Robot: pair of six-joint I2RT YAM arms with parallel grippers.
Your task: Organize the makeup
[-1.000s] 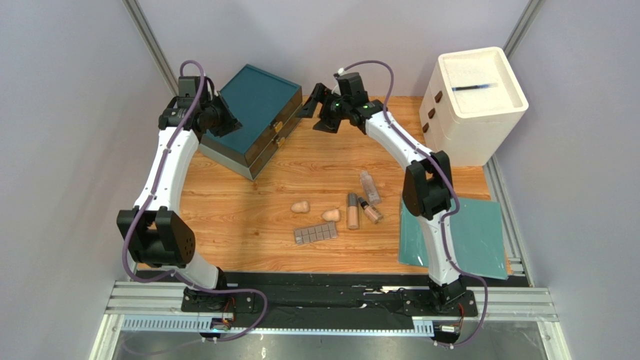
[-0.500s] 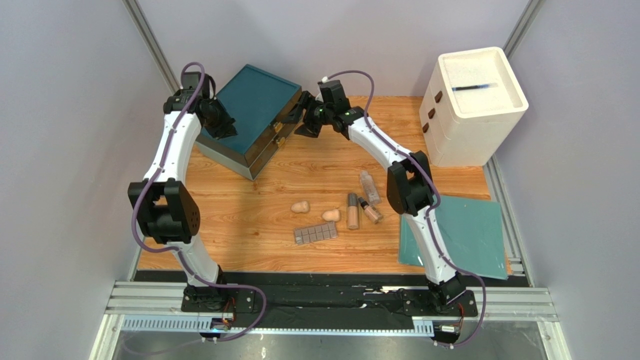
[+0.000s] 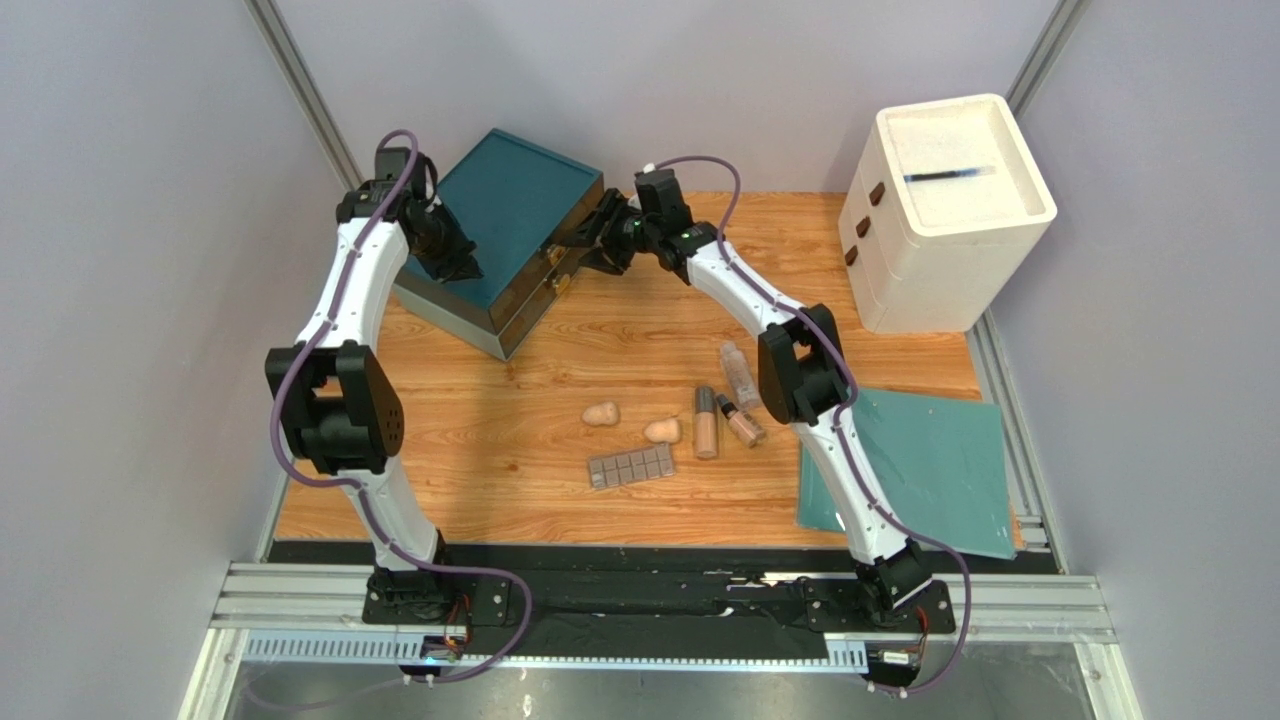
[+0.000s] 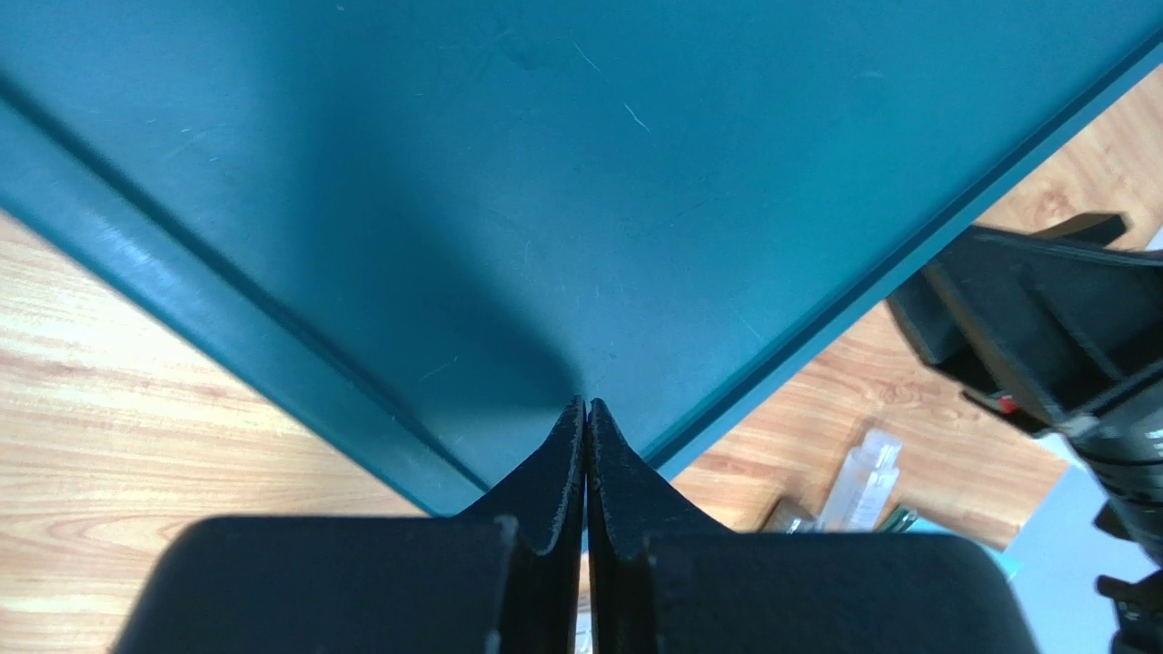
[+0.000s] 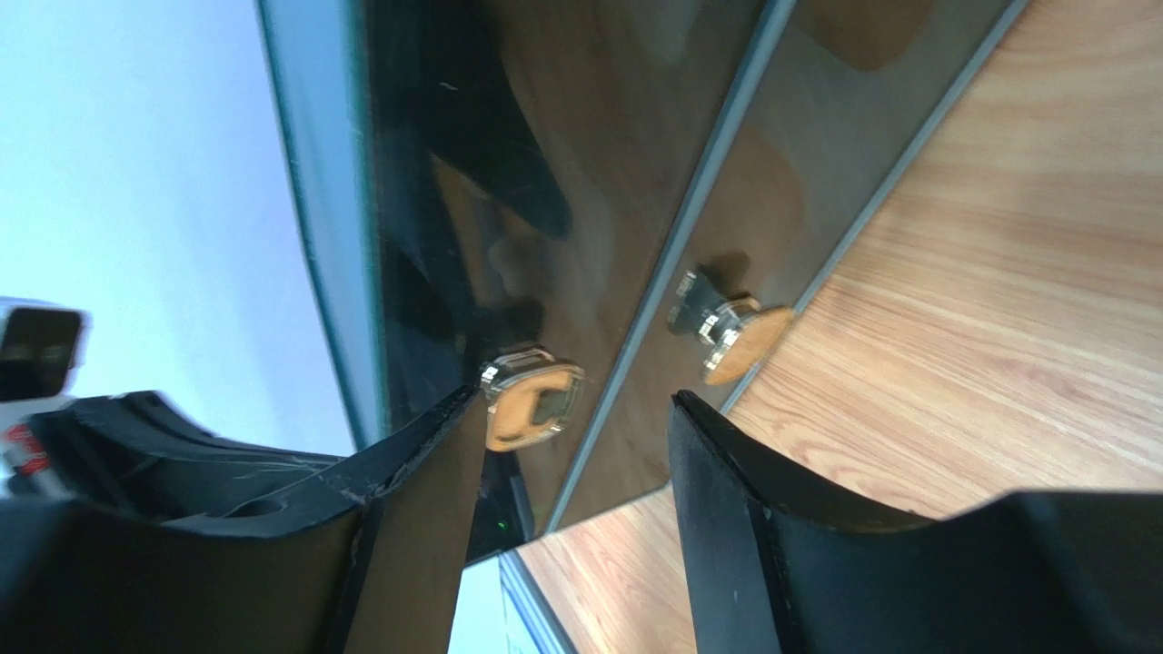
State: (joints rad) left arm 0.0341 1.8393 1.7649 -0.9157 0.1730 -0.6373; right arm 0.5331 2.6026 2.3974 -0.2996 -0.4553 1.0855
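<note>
- both arms are up at the big dark teal box with brass knobs (image 3: 511,210), upper left of the top view. the makeup lies in the lower middle of the wooden table (image 3: 451,450), well apart from either gripper.
- the left gripper (image 4: 584,409) is clenched with nothing in it. its tips look planted on the box's flat lid.
- the right gripper (image 5: 573,402) is at the box's front face, jaws parted and not clamped on anything yet.
- the bit that matters: the brass knob nearer the lid (image 5: 530,403) sits inside that gap, right against one finger. the second brass knob (image 5: 724,334) is just outside, past the other finger. the knob sticks straight out at the wrist, so we reckon it's squeeze, then pull away from the box.
- counting the makeup:
  - three small capped bottles (image 3: 703,422), two beige and one clear, lying flat, long axes roughly up-down the frame
  - two peach egg-shaped sponges (image 3: 603,413)
  - one flat grey-brown palette of squares (image 3: 630,467)
- the bottles lie nearer the right arm.
- also one flat teal mat (image 3: 939,465) lower right and one white drawer cabinet (image 3: 947,225) upper right.
</note>
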